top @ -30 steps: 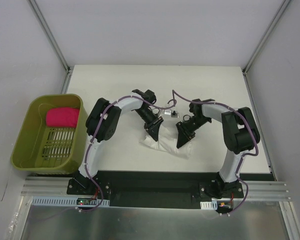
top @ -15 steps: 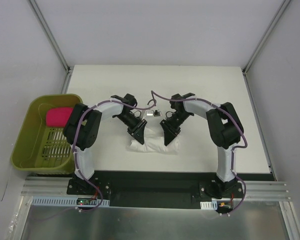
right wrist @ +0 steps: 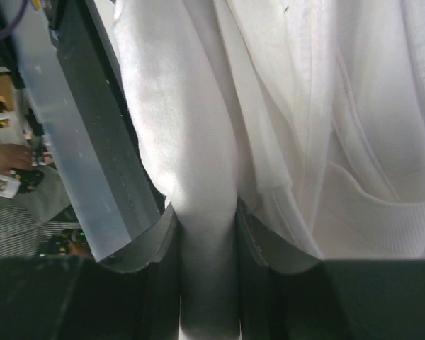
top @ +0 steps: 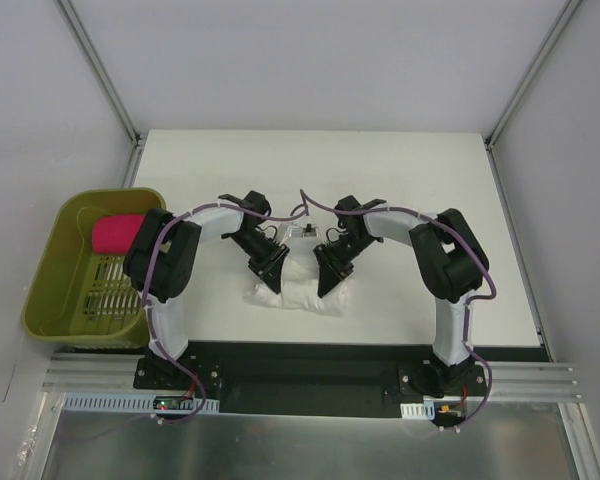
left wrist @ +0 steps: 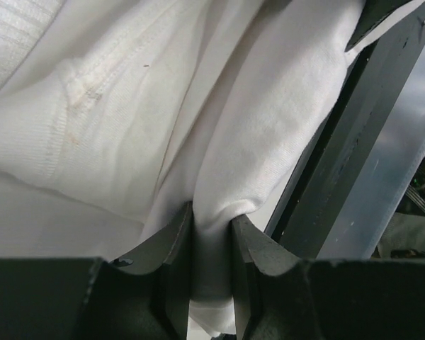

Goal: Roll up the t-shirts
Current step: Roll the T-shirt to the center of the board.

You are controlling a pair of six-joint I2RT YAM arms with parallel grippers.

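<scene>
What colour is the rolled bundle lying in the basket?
The bundle is bright pink, clearest in the top external view.

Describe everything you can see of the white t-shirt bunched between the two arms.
The soft white cloth t-shirt lies as a crumpled, roughly rolled bundle on the white table, toward its near edge. It looks like knit cotton, with stitched seams and a ribbed band; no print shows. The left pincer is shut on a fold at its left end, the right pincer on a fold at its right end. Nothing else touches it.
</scene>
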